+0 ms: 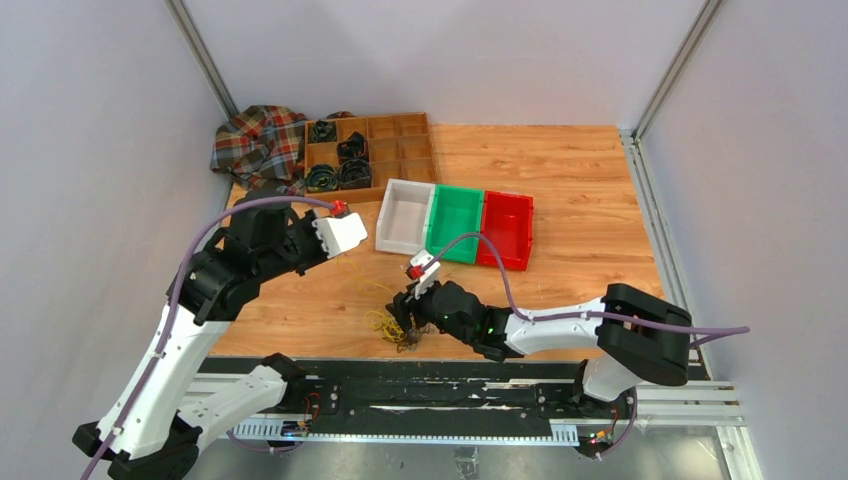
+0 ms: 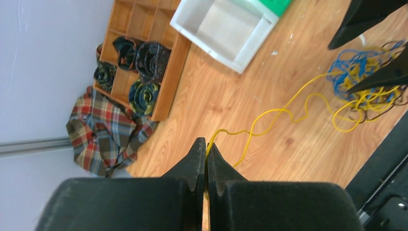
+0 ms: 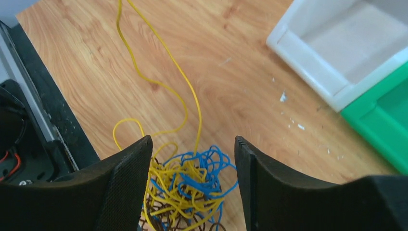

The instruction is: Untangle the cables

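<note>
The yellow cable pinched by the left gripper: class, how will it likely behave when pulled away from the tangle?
Probably floppy: the yellow cable lies in loose waves rather than a straight line. Likely very light, being so thin. It may snag and drag the tangle along, since its far end runs into those loops.

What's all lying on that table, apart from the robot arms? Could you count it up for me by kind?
Plastic bins: 3 (white bin, green bin, red bin)
Wooden tray: 1
Black coiled bundles in the tray: 4
Plaid cloth: 1
Tangle of thin cables: 1
Total: 10
</note>
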Controlling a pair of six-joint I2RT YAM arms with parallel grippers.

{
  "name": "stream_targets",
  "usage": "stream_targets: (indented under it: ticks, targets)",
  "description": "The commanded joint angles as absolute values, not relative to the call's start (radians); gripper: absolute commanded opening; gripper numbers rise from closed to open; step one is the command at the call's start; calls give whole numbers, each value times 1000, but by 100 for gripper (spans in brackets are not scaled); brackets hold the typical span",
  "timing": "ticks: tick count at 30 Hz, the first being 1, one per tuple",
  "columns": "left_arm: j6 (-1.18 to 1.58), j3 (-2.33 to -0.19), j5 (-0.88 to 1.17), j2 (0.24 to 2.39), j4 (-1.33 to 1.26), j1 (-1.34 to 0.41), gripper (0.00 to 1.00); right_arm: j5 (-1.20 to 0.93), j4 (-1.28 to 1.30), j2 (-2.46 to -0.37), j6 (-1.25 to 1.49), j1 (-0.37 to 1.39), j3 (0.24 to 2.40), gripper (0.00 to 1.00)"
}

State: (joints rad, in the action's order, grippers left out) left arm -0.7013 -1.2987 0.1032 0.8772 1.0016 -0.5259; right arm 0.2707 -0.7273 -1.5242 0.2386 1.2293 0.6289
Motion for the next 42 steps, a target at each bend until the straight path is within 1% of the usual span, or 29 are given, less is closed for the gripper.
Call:
stream_targets:
  ticks: [1, 4, 8, 10, 11, 12, 14, 15, 16, 17, 18, 19, 20, 21, 22, 26, 29, 32, 35, 39, 42]
  targets:
    - [-766, -1260, -4, 859, 1000, -525, 1, 272, -531, -1498, 336, 1220, 649, 62]
    - [-781, -1243, -32, 860, 1000, -525, 1, 265, -467, -1548, 364, 1212, 678, 58]
    - [-809, -1216, -95, 868, 995, -524, 1, 199, -446, -1579, 393, 1196, 703, 39]
    - [-834, -1189, -145, 869, 976, -523, 1, 208, -466, -1557, 387, 1195, 685, 21]
    - [-847, -1168, -177, 868, 957, -522, 1, 218, -477, -1535, 380, 1193, 676, 9]
    - [-859, -1143, -207, 864, 930, -516, 1, 227, -481, -1510, 374, 1187, 669, 2]
    - [-870, -1090, -224, 863, 874, -482, 1, 219, -486, -1454, 364, 1162, 664, 1]
    - [-861, -1075, -199, 866, 864, -461, 5, 200, -492, -1425, 359, 1152, 662, 1]
    - [-841, -1072, -150, 875, 872, -440, 20, 182, -500, -1403, 353, 1145, 663, 1]
    - [-815, -1077, -58, 886, 908, -425, 37, 164, -507, -1386, 346, 1142, 667, 1]
    - [-785, -1086, 12, 897, 942, -419, 51, 145, -509, -1374, 340, 1141, 672, 1]
    - [-759, -1096, 88, 905, 974, -419, 72, 129, -513, -1367, 338, 1141, 680, 1]
    - [-738, -1104, 176, 909, 998, -418, 87, 107, -527, -1365, 340, 1141, 683, 1]
    - [-719, -1108, 252, 908, 1009, -418, 95, 70, -543, -1370, 341, 1141, 687, 1]
    - [-701, -1110, 322, 902, 1011, -417, 98, 46, -554, -1378, 343, 1141, 694, 1]
    - [-696, -1123, 570, 896, 1009, -419, 100, -18, -594, -1420, 372, 1141, 730, 1]
    - [-686, -1111, 662, 937, 1009, -421, 95, -60, -635, -1453, 394, 1141, 762, 1]
    - [-711, -1044, 695, 975, 1010, -420, 90, -88, -669, -1482, 406, 1142, 784, 1]
    - [-769, -960, 703, 978, 996, -420, 88, -90, -683, -1498, 412, 1142, 800, 1]
    - [-752, -870, 679, 967, 887, -420, 86, -91, -713, -1494, 415, 1143, 793, 0]
    - [-725, -849, 681, 965, 820, -421, 83, -95, -716, -1476, 418, 1141, 790, 0]
